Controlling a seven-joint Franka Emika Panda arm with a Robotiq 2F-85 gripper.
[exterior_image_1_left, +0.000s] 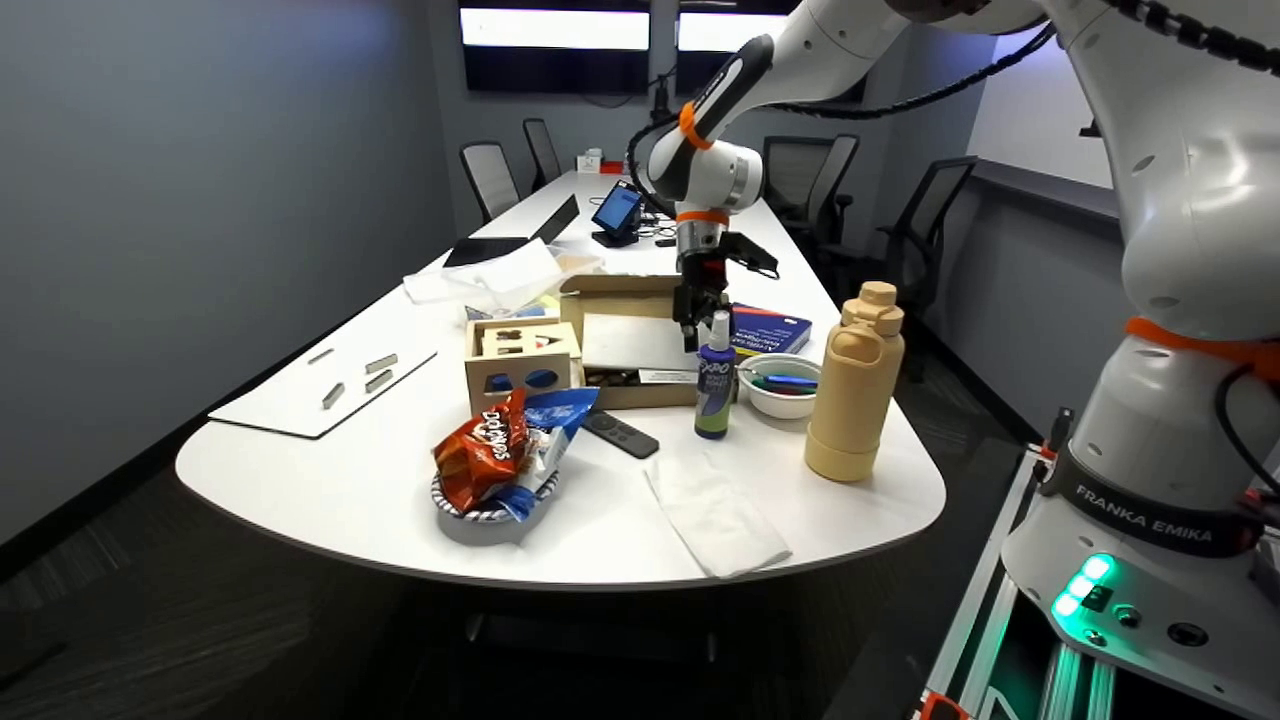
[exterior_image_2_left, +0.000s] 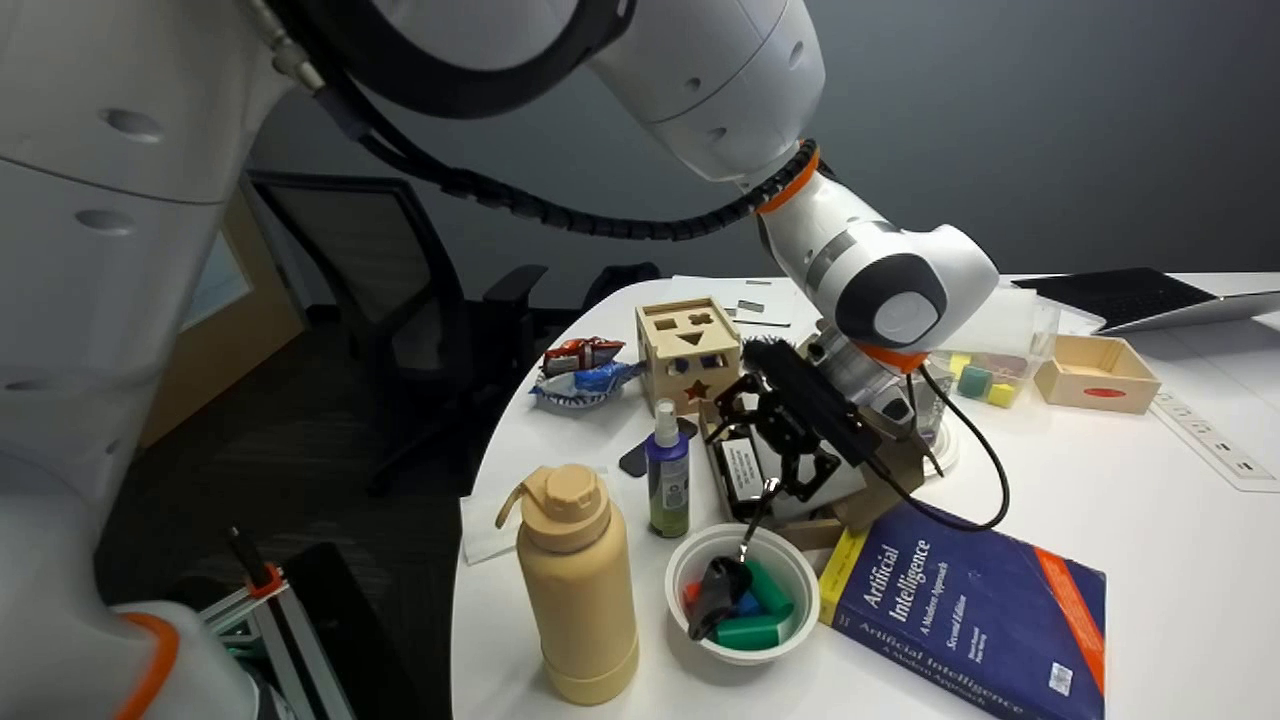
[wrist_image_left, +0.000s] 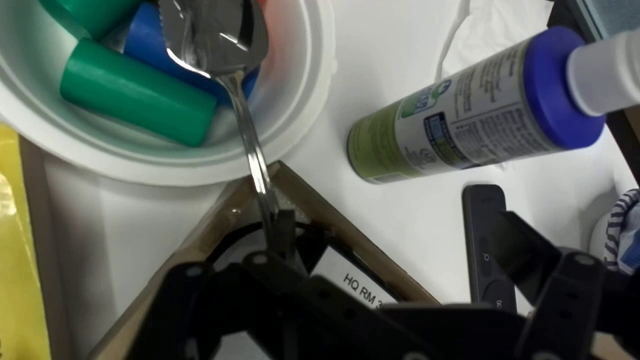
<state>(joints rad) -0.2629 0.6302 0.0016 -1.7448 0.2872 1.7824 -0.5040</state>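
Note:
My gripper stands open above the table, its fingers wide apart and nothing between them. Close to its left finger in the wrist view runs the handle of a metal utensil; whether they touch I cannot tell. The utensil's broad head rests in a white bowl among green and blue pieces. Under the gripper lies an open cardboard box holding a black item with a white label. A dark remote appears partly behind the right finger. A purple-and-green spray bottle stands beside the box.
A tan water bottle stands near the bowl, with a blue book on its far side. A wooden shape box, a basket of snack bags and a white cloth are also on the table.

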